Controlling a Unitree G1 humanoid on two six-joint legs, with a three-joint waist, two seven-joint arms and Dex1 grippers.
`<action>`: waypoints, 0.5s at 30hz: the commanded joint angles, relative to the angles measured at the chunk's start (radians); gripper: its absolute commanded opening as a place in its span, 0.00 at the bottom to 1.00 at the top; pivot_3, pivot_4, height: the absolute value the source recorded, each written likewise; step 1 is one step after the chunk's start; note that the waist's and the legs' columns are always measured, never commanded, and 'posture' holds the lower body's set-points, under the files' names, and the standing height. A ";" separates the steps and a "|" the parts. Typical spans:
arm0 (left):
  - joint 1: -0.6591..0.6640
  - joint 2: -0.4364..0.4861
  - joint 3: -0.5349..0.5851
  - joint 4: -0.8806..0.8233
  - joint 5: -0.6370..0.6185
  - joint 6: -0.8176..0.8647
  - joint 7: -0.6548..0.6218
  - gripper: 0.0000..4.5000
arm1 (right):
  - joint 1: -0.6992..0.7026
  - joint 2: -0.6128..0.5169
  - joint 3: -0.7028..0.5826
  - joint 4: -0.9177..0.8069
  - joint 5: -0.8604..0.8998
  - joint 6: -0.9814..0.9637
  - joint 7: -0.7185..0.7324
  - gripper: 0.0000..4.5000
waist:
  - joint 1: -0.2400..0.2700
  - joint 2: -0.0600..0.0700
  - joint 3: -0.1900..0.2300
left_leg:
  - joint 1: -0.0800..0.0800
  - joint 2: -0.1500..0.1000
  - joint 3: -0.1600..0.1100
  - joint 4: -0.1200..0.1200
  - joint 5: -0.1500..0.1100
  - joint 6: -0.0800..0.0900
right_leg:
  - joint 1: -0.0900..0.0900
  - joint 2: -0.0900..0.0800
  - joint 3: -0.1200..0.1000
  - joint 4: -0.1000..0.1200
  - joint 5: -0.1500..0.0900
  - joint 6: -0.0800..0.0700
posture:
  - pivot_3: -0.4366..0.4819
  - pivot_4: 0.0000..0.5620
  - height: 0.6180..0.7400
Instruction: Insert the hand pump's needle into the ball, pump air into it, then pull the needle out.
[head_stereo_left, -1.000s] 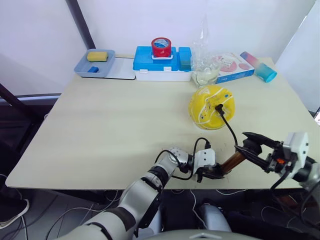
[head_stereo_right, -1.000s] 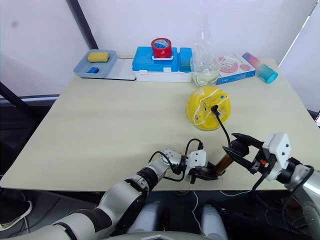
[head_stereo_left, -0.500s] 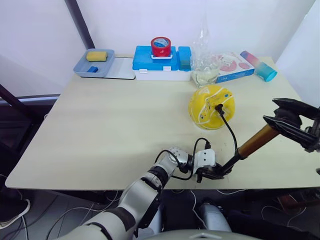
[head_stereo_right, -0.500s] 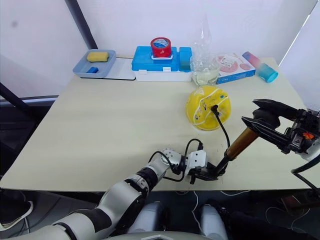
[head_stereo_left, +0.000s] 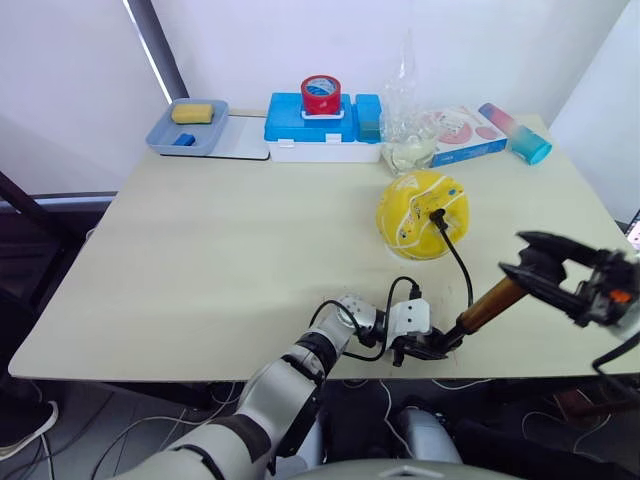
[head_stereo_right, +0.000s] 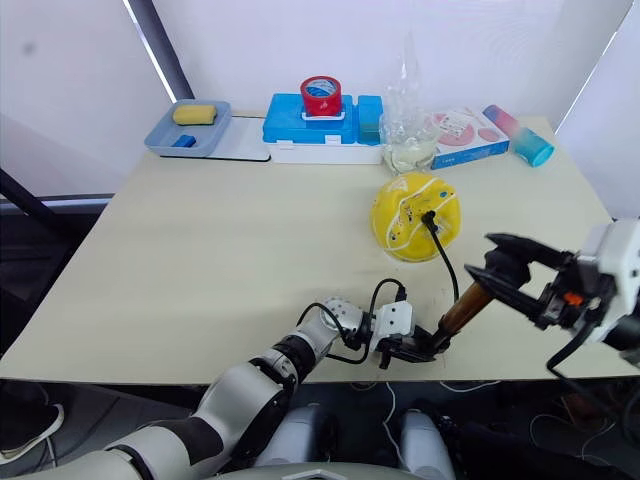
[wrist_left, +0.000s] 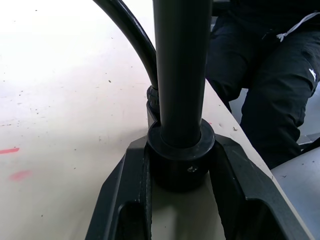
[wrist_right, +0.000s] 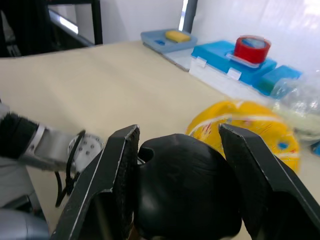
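At the table's (head_stereo_left: 200, 260) near edge, the left gripper (head_stereo_left: 428, 345) clamps the hand pump (head_stereo_left: 487, 305) base, the right gripper (head_stereo_right: 510, 270) holds its handle, and the needle (head_stereo_left: 437, 214) sits inserted in the ball (head_stereo_left: 422, 213) toward the right edge: pumping is judged underway, extraction pending.

Yellow white-striped ball (head_stereo_left: 423, 213), copper-brown hand pump (head_stereo_left: 492, 303)

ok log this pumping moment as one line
phase: pumping | left claw: shut on pump base | right claw: shut on pump handle | needle: in ball
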 joint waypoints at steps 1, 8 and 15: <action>0.013 0.006 -0.022 0.034 0.035 0.022 -0.003 0.25 | 0.050 0.071 0.148 0.086 -0.186 -0.105 0.004 0.45 | -0.001 0.000 -0.001 | 0.000 0.000 0.000 0.000 0.000 0.000 | 0.000 0.001 0.002 0.000 -0.001 0.001 | 0.48 0.27 0.97; 0.012 0.012 -0.021 0.032 0.036 0.020 -0.003 0.25 | 0.043 0.176 0.234 0.165 -0.274 -0.259 0.013 0.45 | -0.003 -0.002 -0.004 | 0.001 -0.001 0.001 0.000 0.000 0.000 | 0.000 0.005 0.012 0.000 -0.001 0.002 | 0.48 0.27 0.97; 0.019 0.016 -0.020 0.030 0.036 0.017 -0.006 0.25 | 0.011 0.128 0.086 0.052 -0.083 -0.204 0.028 0.45 | -0.002 0.000 -0.003 | 0.000 -0.001 0.000 0.000 0.000 0.000 | 0.000 0.012 0.028 0.001 -0.003 0.006 | 0.48 0.27 0.97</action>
